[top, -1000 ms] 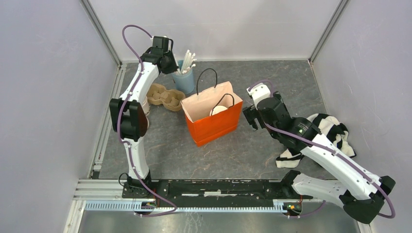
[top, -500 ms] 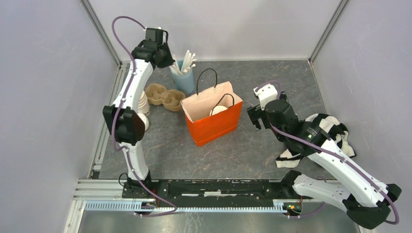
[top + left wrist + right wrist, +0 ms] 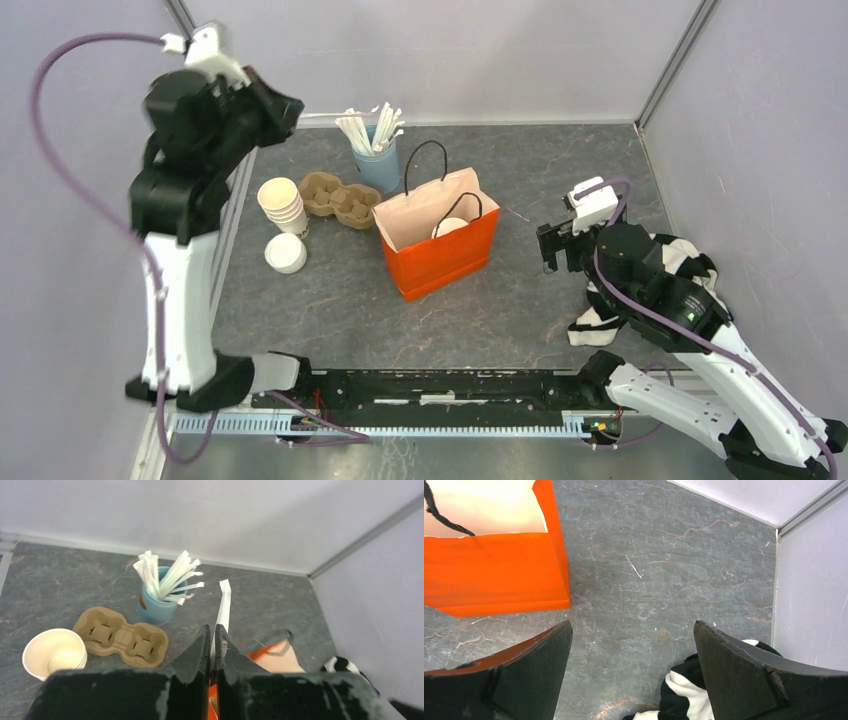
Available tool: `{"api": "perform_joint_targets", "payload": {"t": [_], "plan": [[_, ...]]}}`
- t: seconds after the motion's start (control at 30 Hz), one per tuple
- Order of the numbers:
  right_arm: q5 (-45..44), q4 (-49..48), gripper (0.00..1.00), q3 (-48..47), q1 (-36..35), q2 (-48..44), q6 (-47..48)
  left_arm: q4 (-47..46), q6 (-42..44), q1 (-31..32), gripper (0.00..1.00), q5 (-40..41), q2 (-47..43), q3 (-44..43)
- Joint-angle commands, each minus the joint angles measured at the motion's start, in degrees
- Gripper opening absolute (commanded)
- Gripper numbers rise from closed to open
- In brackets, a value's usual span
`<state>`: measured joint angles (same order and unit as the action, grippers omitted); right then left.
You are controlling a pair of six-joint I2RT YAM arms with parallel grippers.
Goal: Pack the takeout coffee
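From above, seeing the takeout coffee (image 3: 449,228) standing inside the orange bag (image 3: 440,262), showing only its white lid, with the left gripper (image 3: 290,105) hovering high at the far left and the right gripper (image 3: 553,247) waiting near the bag, spreading its jaws wide, holding nothing. Through the left wrist, looking past fingers (image 3: 197,650) pinching a paper-wrapped straw (image 3: 223,600) above the blue straw cup (image 3: 156,602). Through the right wrist, seeing the bag's orange wall and the striped cloth; judging the cup light, thin-walled and crushable, best gripping gently round its body below the lid.
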<state>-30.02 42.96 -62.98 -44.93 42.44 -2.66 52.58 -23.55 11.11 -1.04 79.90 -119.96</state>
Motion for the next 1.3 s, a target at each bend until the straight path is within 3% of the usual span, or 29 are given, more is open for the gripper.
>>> {"api": "perform_joint_targets", "payload": {"t": [0.0, 0.17, 0.4, 0.67, 0.87, 1.03, 1.27], "plan": [[2.0, -1.89, 0.98, -1.52, 0.14, -1.15, -1.11, 0.74, 5.83, 0.13, 0.09, -9.25, -10.44, 5.51], [3.49, -0.4, 0.98, -2.24, 0.1, -1.25, -1.75, -0.41, 6.67, 0.13, 0.09, -20.62, -18.46, 13.92], [4.91, 1.0, 0.98, -1.49, 0.1, -3.26, -5.48, -5.66, 3.17, 0.17, 0.05, -26.25, -22.51, 26.05], [5.26, 2.12, 0.98, 0.47, 0.11, -5.86, -9.19, 0.49, 8.39, 0.5, 0.02, -23.79, -15.68, 22.16], [4.26, 2.43, 0.98, 1.76, 0.13, -6.9, -10.24, 3.37, 9.53, 5.13, 0.02, -11.88, -14.36, 21.69], [4.52, 1.89, 0.98, 3.04, 0.15, -6.8, -10.73, 7.7, 7.7, 24.02, 0.02, 9.55, -8.11, 17.65], [4.19, 1.66, 0.98, 2.72, 0.12, -6.22, -10.57, 13.34, 4.85, 34.7, 0.02, 27.55, 1.84, 10.46]]}}
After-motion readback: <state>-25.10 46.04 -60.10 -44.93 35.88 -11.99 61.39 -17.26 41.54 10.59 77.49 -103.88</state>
